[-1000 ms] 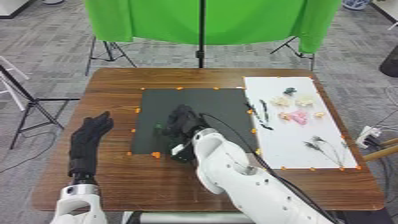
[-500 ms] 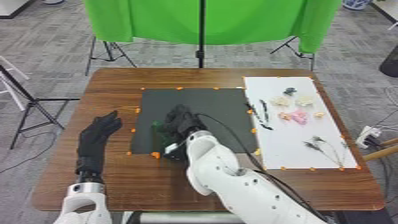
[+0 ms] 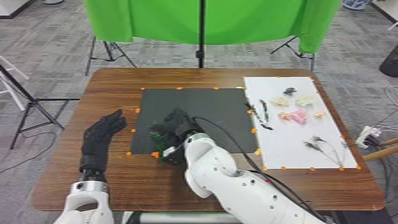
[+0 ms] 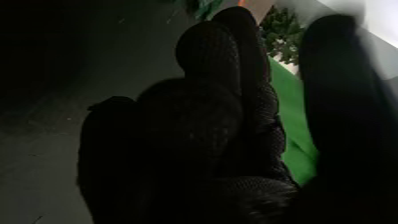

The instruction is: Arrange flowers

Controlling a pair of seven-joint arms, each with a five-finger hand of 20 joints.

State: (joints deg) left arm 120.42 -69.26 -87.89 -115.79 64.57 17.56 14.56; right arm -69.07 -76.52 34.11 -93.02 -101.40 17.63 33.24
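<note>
right hand (image 3: 180,122) by the leaves (image 3: 158,136), can't tell its grip; left hand (image 3: 104,132) relaxed. leaves look light, bendy: pinch low!

Cream blooms (image 3: 304,101), pink bloom (image 3: 298,117), dark stems (image 3: 265,114), wispy sprigs (image 3: 314,146) lie on white sheet (image 3: 289,145); greenery (image 3: 158,137) over black sheet (image 3: 209,99).

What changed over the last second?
The left hand has shifted right, toward the dark mat. The right hand has moved slightly left and nearer the robot; whether it took or released anything is unclear. The flowers on the white sheet stayed put.
</note>
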